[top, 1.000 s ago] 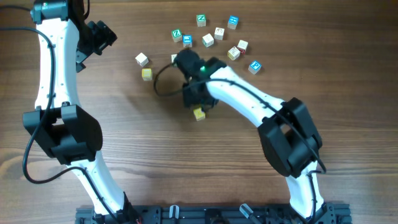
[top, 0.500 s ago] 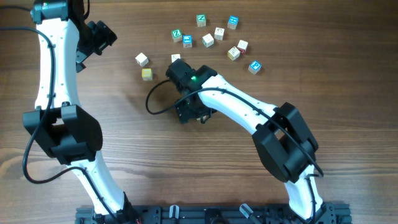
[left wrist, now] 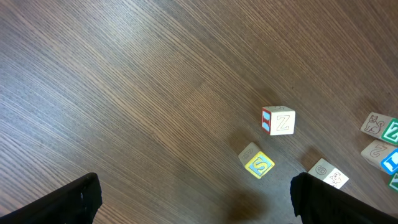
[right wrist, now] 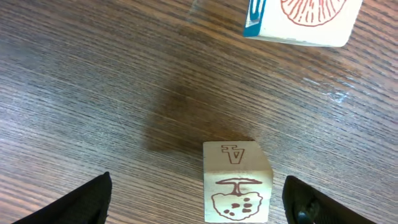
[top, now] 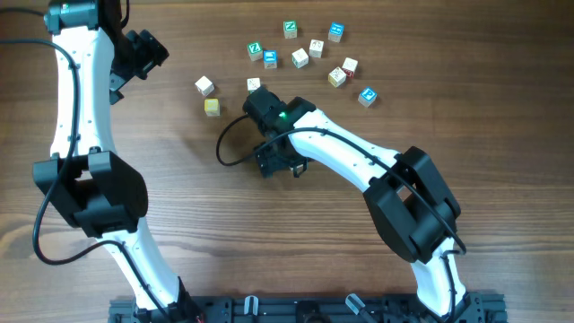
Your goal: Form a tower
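Right gripper (right wrist: 200,202) wide around A-marked cube (right wrist: 237,180), tower just beyond.

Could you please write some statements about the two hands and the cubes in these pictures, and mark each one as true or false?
1. The left hand is open and holds nothing. True.
2. The right hand is shut on a cube. False: its fingers stand apart, on either side of the cube with the letter A.
3. A cube with the letter Z lies near a yellow-faced cube. True.
4. All cubes are stacked in one tower. False: several loose cubes lie singly on the table.
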Tool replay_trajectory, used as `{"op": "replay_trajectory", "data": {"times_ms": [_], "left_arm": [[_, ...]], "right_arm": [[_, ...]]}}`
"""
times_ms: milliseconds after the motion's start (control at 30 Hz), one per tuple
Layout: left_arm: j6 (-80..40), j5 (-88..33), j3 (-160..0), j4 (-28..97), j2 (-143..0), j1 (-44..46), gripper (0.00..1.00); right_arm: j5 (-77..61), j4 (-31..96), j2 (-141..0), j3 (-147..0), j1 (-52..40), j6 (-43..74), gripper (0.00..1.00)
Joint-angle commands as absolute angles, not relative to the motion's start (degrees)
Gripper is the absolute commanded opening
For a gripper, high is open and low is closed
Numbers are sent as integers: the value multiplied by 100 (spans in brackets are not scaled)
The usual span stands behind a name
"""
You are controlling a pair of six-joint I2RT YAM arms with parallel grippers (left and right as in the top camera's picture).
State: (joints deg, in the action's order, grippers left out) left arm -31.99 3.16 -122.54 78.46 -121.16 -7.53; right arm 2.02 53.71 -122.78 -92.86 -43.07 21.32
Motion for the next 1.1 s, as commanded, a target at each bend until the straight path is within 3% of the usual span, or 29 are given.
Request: {"op": "replay_trajectory", "data": {"times_ms": [0,100,200,500,767,800,833,867,900,1000,1067], "left_arm": [[-3173,329,-12302,7848,-12097,-753,100],[-3173,329,-12302,7848,-12097,-753,100],[-3173,329,-12302,7848,-12097,-753,100],[-3173,329,-12302,7848,-12097,-753,100],[-3173,329,-12302,7848,-12097,-753,100],[-3173,329,-12302,7848,-12097,-753,100],[-3173,329,-12302,7848,-12097,-753,100],[-3173,329,-12302,7848,-12097,-753,100],[-3173,329,-12302,7848,-12097,-753,100],[-3173,329,-12302,7848,-12097,-753,100],[-3173,329,-12302,7848,-12097,-753,100]], "right_arm": [[375,5478,-12248,-9229,-4305,2322,80],[473,5481,-12248,-9142,-4305,2593,60],[414,5487,-12248,-9142,-4305,2895,50],[388,5317,-12248,-9142,-4305,3642,39],[392,5148,-12248,-9142,-4307,3771,35],[390,5137,-12248,-9142,-4307,3771,36],[390,5122,-12248,-9142,-4307,3769,44],[392,5122,-12248,-9142,-4305,3758,61],[412,5122,-12245,-9157,-4298,3745,67],[412,5133,-12234,-9515,-4139,3439,73],[410,5078,-12234,-9990,-3863,3085,89]]}}
